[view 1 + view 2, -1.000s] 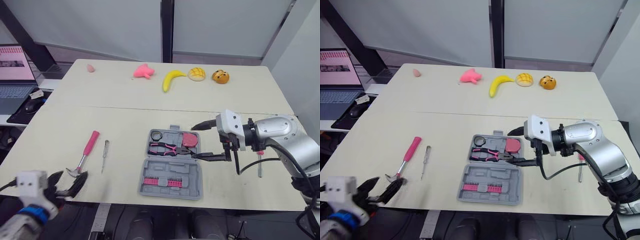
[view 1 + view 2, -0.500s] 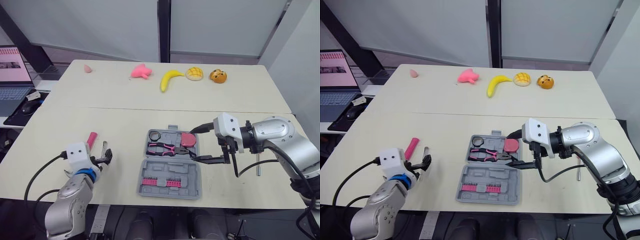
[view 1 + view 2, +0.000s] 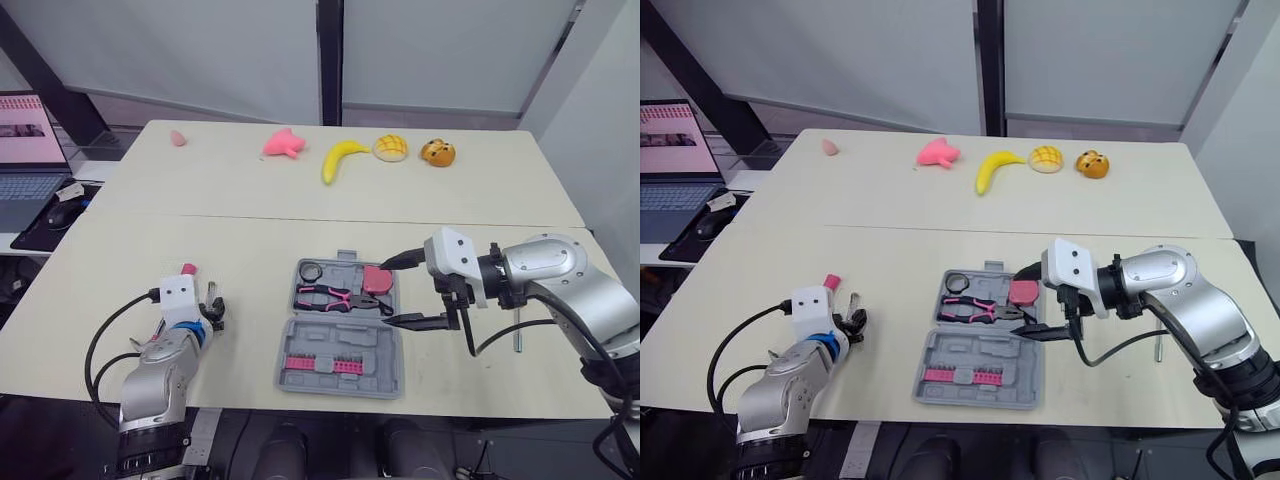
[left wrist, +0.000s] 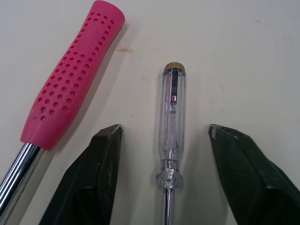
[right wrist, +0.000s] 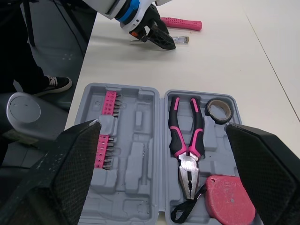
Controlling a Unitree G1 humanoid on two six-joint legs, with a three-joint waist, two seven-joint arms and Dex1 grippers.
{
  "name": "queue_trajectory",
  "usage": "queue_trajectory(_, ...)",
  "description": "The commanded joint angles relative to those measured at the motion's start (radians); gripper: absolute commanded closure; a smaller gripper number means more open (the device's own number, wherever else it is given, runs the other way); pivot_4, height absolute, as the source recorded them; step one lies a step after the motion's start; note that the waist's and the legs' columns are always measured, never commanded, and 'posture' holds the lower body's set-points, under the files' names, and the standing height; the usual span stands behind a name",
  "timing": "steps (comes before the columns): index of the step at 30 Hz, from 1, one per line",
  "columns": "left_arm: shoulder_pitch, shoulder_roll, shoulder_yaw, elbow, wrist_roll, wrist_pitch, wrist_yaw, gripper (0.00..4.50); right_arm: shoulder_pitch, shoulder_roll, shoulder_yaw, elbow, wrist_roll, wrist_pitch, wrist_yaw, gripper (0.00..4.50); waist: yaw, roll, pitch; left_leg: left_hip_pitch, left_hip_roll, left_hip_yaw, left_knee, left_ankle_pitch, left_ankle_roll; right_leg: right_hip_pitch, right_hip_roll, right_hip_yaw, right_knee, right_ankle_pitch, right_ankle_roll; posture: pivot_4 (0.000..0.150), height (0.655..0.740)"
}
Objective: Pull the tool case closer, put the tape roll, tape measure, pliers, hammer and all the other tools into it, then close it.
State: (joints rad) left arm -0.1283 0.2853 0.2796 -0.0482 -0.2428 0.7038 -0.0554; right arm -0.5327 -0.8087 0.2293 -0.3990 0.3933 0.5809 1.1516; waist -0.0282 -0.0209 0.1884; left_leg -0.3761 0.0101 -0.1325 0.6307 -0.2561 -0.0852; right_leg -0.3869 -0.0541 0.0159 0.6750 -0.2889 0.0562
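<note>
The grey tool case (image 3: 340, 345) lies open near the table's front edge. It holds the tape roll (image 3: 312, 270), pink-handled pliers (image 3: 335, 296) and red tape measure (image 3: 378, 279); pink bits (image 5: 105, 150) line its other half. My right gripper (image 3: 396, 290) hovers open at the case's right side. On the left lie the hammer with its pink handle (image 4: 70, 75) and a clear tester screwdriver (image 4: 171, 126). My left gripper (image 4: 165, 129) is open, its fingers straddling the screwdriver, with the hammer handle just outside one finger. Another small screwdriver (image 3: 517, 335) lies partly under my right arm.
A banana (image 3: 341, 158), a bun (image 3: 392, 148), a brown toy (image 3: 439, 153), a pink toy (image 3: 283, 143) and a small pink piece (image 3: 178, 138) sit along the table's far side. A laptop (image 3: 28, 150) stands on a side desk to the left.
My left arm has come down and forward from the table's near edge to the hammer and screwdriver, now straddling the screwdriver. The right gripper has barely moved.
</note>
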Motion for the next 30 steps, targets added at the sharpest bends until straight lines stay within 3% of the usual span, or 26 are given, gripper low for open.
queue_trajectory(1,0.004,-0.009,-0.025,0.026,0.014,0.003,-0.007,2.96,-0.009,-0.015,-0.022,-0.042,0.006,0.003,0.001,0.00,0.000,0.000,0.000,0.000,0.000,0.000,0.000,0.000,0.000,0.000,0.000,0.000,0.000,0.000,0.000,0.150,0.7369)
queue_trajectory(5,0.012,-0.034,-0.035,-0.003,0.018,-0.002,0.007,4.18,-0.007,-0.023,-0.027,-0.047,0.007,0.006,0.002,0.00,0.000,0.000,0.000,0.000,0.000,0.000,0.000,0.000,-0.001,0.000,0.000,0.000,0.000,0.000,0.000,0.150,0.7369)
queue_trajectory(6,0.022,-0.048,-0.043,-0.034,0.017,0.009,0.014,4.28,-0.005,-0.026,-0.028,-0.048,0.007,0.006,0.002,0.00,0.000,0.000,0.000,0.000,0.000,0.000,0.000,0.000,-0.001,0.000,0.000,0.000,0.000,0.000,0.000,0.150,0.7369)
queue_trajectory(18,0.110,-0.149,-0.141,-0.301,0.016,0.143,0.044,4.28,0.007,-0.038,-0.026,-0.044,0.003,0.000,0.008,0.00,0.002,0.000,0.000,-0.001,-0.001,0.000,0.000,0.001,-0.002,0.000,-0.001,0.000,-0.001,0.000,0.001,0.150,0.7369)
queue_trajectory(30,0.185,-0.027,-0.162,-0.348,0.032,0.150,-0.051,4.28,0.012,-0.035,-0.023,-0.052,0.004,0.007,0.001,0.00,-0.001,0.000,0.000,-0.001,-0.001,0.000,0.000,0.001,-0.002,0.000,0.000,0.000,-0.001,0.000,0.001,0.150,0.7369)
